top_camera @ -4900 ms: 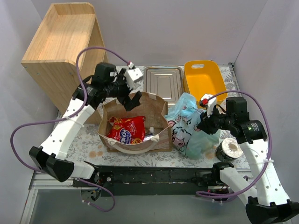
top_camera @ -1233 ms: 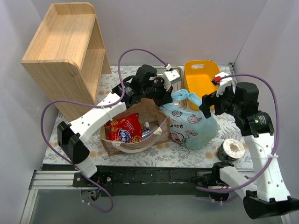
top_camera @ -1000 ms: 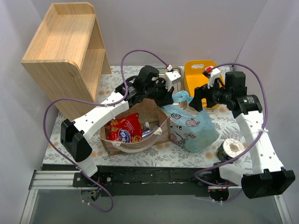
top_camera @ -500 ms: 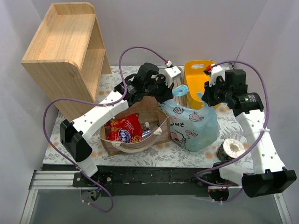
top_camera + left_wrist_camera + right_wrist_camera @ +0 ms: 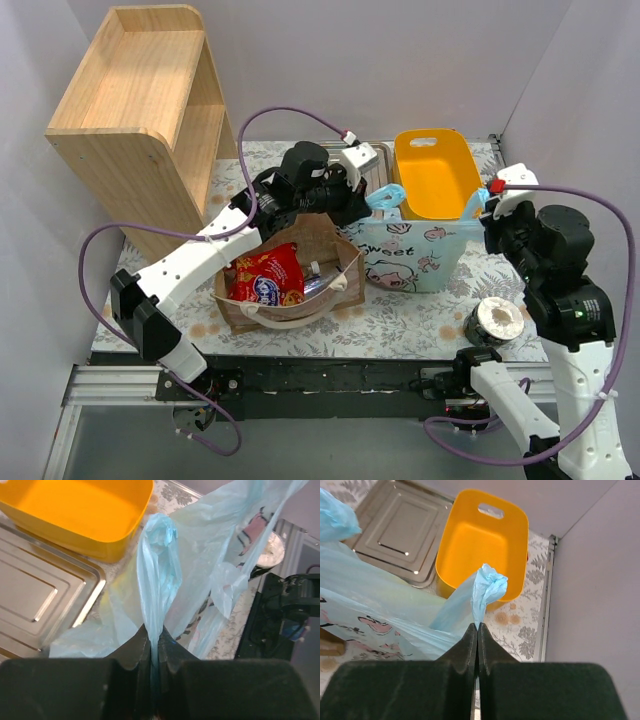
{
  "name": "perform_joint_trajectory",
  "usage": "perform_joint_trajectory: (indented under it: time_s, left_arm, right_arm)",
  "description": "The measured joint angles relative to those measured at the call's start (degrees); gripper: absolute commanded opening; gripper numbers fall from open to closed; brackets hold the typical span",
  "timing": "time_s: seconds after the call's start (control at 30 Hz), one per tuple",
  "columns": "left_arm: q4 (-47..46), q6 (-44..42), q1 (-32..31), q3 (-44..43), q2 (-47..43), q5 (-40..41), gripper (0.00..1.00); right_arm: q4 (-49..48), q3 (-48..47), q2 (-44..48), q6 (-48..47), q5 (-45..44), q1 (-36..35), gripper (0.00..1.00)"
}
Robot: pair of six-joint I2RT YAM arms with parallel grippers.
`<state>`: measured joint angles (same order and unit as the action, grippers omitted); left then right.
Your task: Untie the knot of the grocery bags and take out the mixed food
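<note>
The light-blue plastic bag [image 5: 410,258] hangs stretched between my two grippers, in front of the yellow tub. My left gripper [image 5: 372,207] [image 5: 154,635] is shut on its left handle [image 5: 157,570]. My right gripper [image 5: 484,212] [image 5: 478,627] is shut on its right handle [image 5: 487,587]. The knot does not show; the two handles stand well apart. What the blue bag holds is hidden. The brown paper bag [image 5: 335,235] stands open to its left, with a red crisp packet [image 5: 265,280] and a small clear bottle inside.
The yellow tub [image 5: 435,175] [image 5: 485,545] and the steel tray [image 5: 405,525] [image 5: 35,595] sit at the back. A wooden shelf [image 5: 140,110] stands at the back left. A round roll [image 5: 497,320] lies near the right arm's base.
My right gripper has pulled its handle to the right and up, and the left has drawn back a little leftward. The blue bag is now stretched wide between them.
</note>
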<state>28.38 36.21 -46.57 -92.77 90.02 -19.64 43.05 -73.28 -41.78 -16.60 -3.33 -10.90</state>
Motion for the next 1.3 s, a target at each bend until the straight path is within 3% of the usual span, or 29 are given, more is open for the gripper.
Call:
perform_joint_trajectory:
  time_s: [0.07, 0.1, 0.13, 0.23, 0.4, 0.67, 0.8, 0.9, 1.1, 1.2, 1.23, 1.27, 1.3]
  left_arm:
    - [0.1, 1.6, 0.0, 1.3, -0.2, -0.7, 0.31]
    - [1.1, 2.2, 0.1, 1.5, -0.2, -0.7, 0.4]
    - [1.8, 2.6, 0.3, 1.6, -0.2, -0.7, 0.56]
    - [4.1, 2.4, 0.9, -0.6, 0.3, -0.4, 0.71]
    - [4.8, 0.3, 1.3, -14.9, 6.4, -1.6, 0.77]
    - [2.8, -3.5, 0.5, -37.9, 23.3, -13.0, 0.83]
    - [5.1, -6.2, -1.6, -39.8, 30.8, -17.0, 0.83]
    - [8.6, -9.0, -3.8, -35.8, 33.0, -17.7, 0.82]
    - [10.4, -12.6, -7.1, -22.5, 31.2, -13.6, 0.74]
    - [11.1, -13.2, -7.7, -19.3, 30.9, -8.6, 0.53]
    - [11.6, -13.3, -7.6, -19.1, 30.9, -6.6, 0.41]
    - [11.9, -13.1, -7.5, -19.1, 30.9, -4.9, 0.16]
    - [11.9, -12.9, -7.5, -19.1, 30.9, -3.7, 0.07]
  right_arm:
    - [-0.2, 3.5, 0.5, -0.6, -1.8, 0.0, 0.01]
    - [-0.5, 4.9, 0.5, -1.0, -3.0, 0.2, 0.01]
    - [-0.9, 6.2, 0.5, -1.2, -4.1, 0.4, 0.01]
    - [-1.2, 7.6, 0.0, -1.4, -6.1, 0.6, 0.01]
    - [-2.8, 7.6, 0.9, -2.0, -6.9, 0.7, 0.01]
    - [-4.5, 7.3, 2.4, -4.4, -9.0, 0.7, 0.01]
    - [-6.0, 7.3, 2.3, -5.1, -9.7, 0.7, 0.01]
    - [-7.7, 7.3, 1.6, -5.3, -10.3, 0.7, 0.01]
    - [-10.1, 7.1, 0.5, -5.5, -10.7, 0.7, 0.01]
    - [-10.3, 7.1, 0.6, -5.7, -10.9, 0.7, 0.01]
    - [-10.4, 7.1, 0.7, -5.9, -11.1, 0.7, 0.01]
    - [-10.5, 7.1, 0.8, -6.0, -11.3, 0.7, 0.01]
    - [-10.8, 7.1, 0.9, -6.2, -11.6, 0.7, 0.01]
